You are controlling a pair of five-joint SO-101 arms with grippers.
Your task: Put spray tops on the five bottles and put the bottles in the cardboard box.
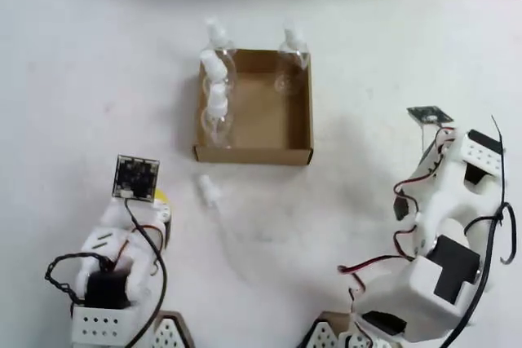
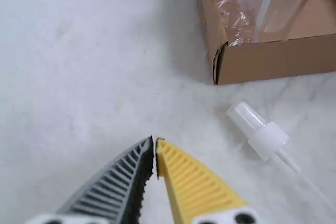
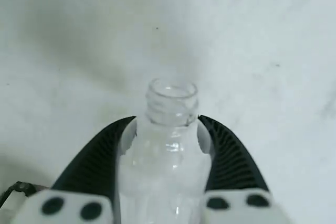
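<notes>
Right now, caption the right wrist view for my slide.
Right gripper grips a clear bottle, its threaded neck open.

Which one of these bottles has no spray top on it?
The bottle clamped in the right gripper: its threaded neck is open. The four bottles in the cardboard box each carry a white spray top.

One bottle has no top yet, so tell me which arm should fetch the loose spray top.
Left. The left end effector is empty and sits close to the spray top lying beside the cardboard box, while the right end effector is occupied, clamped on the uncapped bottle.
</notes>
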